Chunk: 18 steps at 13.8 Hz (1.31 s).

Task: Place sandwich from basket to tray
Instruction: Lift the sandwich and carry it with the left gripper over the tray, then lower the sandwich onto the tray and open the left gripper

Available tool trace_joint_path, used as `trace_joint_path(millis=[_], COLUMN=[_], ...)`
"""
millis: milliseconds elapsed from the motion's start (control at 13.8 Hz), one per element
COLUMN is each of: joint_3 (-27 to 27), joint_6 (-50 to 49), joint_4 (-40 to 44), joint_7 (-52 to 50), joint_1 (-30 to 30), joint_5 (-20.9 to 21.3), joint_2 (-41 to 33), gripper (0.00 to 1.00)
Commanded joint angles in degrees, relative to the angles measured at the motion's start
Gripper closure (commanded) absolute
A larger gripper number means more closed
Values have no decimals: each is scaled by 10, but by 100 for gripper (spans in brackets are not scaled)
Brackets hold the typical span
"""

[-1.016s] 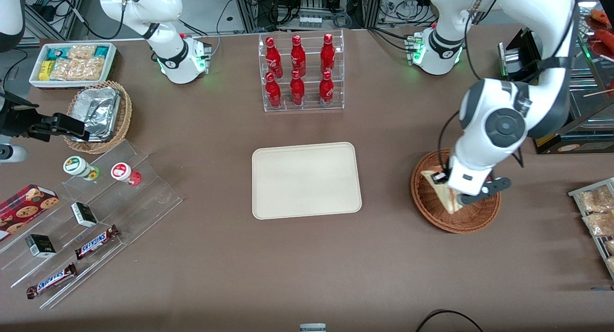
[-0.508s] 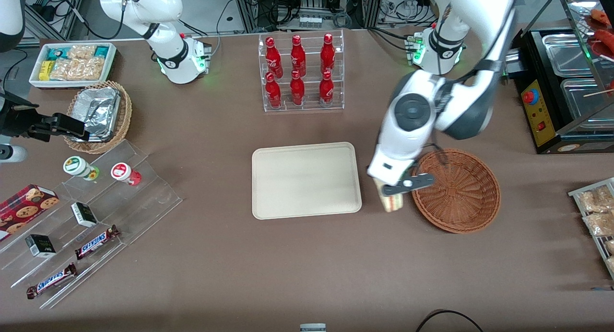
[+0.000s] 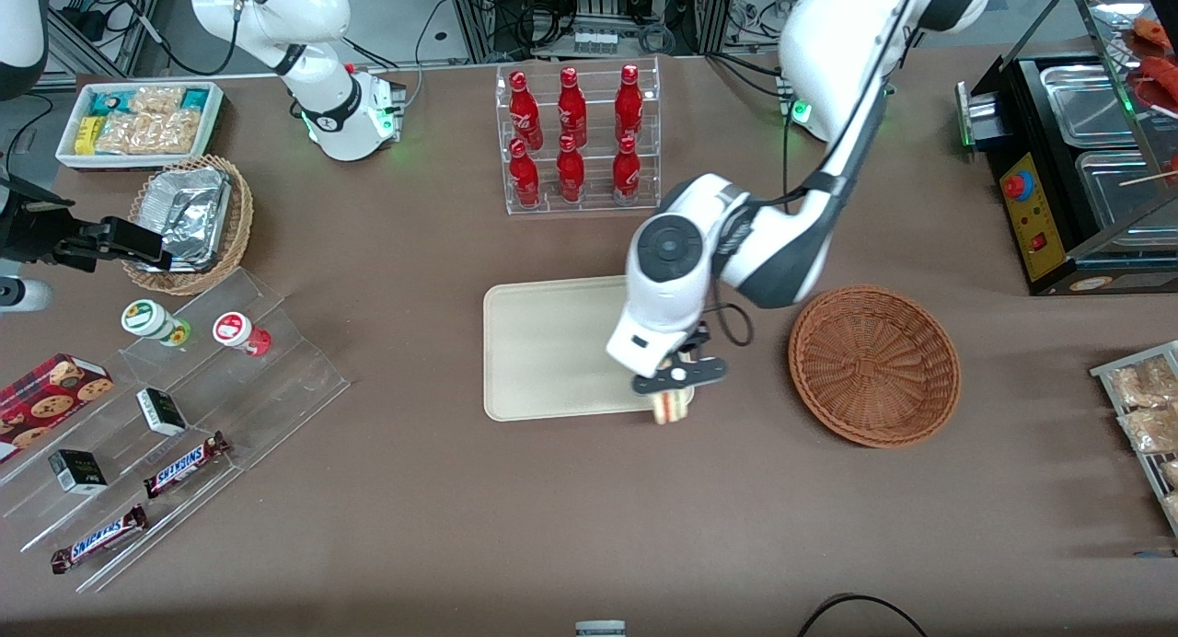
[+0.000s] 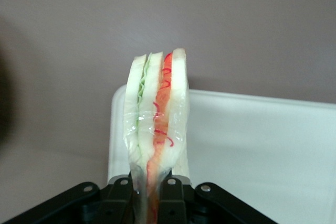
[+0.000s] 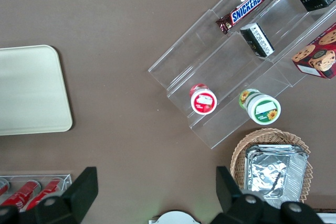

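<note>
Sandwich (image 4: 156, 129): a wedge of pale bread with green and red filling, clear-wrapped, pinched upright between the two fingers (image 4: 122, 195) of the end effector (image 3: 674, 390), which is closed tight on its lower end. Held in the air over the tray (image 3: 543, 352), at the tray's corner nearest the front camera on the side facing the basket (image 3: 874, 365); tip of the wedge seen poking out past the tray's rim over the brown tabletop (image 3: 589, 517). Tray surface bare apart from the arm above it. Basket well apart from the tray toward the working arm's end, holding nothing. Rack of red bottles (image 3: 575, 135) farther from the front camera than the tray.
</note>
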Motion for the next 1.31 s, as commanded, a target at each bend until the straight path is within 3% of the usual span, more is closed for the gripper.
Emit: trace_joint_path(millis=[0,290,944,1016,1089,1161,1234], joint_3=[6,6,6,6,6,6,6], joint_6=[-14,48,48,48,48,48,48], joint_4=[38,31,26,26,26,26,26], joint_7=[-7,-9,-8,-8,-8,-8,-9], joint_1=[-37,-63,-101,-101,-101,-101,-107], joint_5=[8,4,4,4,4,6,6], joint_2=[52,72,105,106,106,107,106], gripper=[100,100,100,91,40,1,1])
